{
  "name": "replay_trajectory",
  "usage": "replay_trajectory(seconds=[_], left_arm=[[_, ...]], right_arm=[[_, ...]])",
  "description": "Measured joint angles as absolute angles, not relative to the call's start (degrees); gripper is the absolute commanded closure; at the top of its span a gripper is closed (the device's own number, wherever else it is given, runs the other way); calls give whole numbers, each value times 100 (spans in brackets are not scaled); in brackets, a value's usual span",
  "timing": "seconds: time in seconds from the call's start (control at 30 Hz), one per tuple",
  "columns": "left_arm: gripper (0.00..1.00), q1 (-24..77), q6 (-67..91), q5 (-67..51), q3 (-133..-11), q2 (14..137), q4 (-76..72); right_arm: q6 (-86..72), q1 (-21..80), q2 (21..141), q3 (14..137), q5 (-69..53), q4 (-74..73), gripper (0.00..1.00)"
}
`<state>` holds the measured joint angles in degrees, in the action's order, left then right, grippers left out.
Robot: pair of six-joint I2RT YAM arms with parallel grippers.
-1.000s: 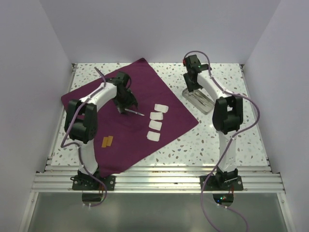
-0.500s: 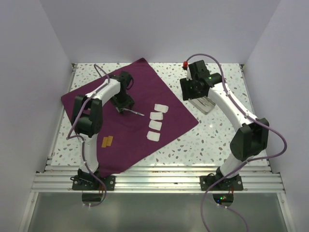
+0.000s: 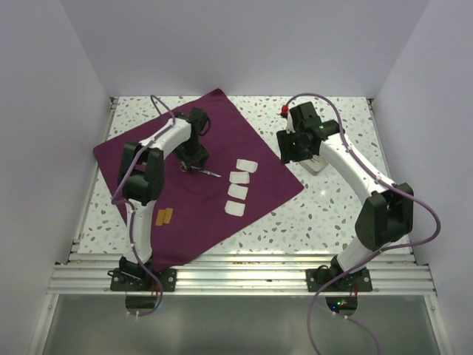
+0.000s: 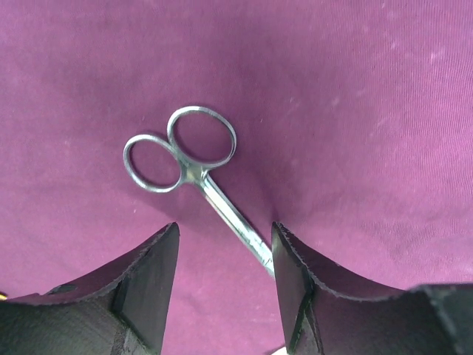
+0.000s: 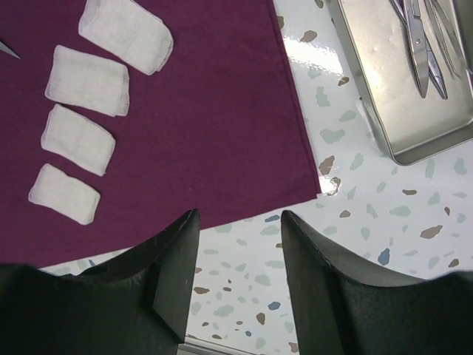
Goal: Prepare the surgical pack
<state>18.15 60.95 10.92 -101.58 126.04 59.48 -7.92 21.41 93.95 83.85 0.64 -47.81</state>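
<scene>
The surgical pack is a large deep purple cloth spread flat on the speckled table; it fills the left wrist view and shows in the right wrist view. Steel scissors lie on it, seen close in the left wrist view. My left gripper is open just above the scissors' handle, touching nothing. Several white gauze pads lie in a row on the cloth. My right gripper is open and empty above the cloth's right corner.
A grey metal tray with steel instruments sits right of the cloth. Two small orange strips lie on the cloth's near left part. A red part sits on my right gripper. White walls enclose the table.
My right arm has swung from over the tray toward the cloth's right corner. My left gripper has moved down toward the scissors, which lie still.
</scene>
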Motion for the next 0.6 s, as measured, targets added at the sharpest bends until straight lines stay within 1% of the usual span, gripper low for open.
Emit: replay_trajectory(seconds=[0.1, 0.33, 0.53, 0.6], left_arm=[[46, 1815, 6095, 1122, -10287, 12742, 5977], [55, 1815, 6097, 1144, -10534, 12934, 6086], [70, 1820, 6106, 1160, -10543, 12943, 6088], [72, 1820, 6108, 1157, -10543, 12943, 6082]], right_arm=[[-792, 2141, 9367, 8346, 47, -4711, 48], [-794, 2141, 9367, 8289, 47, -4685, 48], [-792, 2141, 9367, 8289, 45, -4670, 48], [-792, 2141, 9367, 8289, 45, -4670, 48]])
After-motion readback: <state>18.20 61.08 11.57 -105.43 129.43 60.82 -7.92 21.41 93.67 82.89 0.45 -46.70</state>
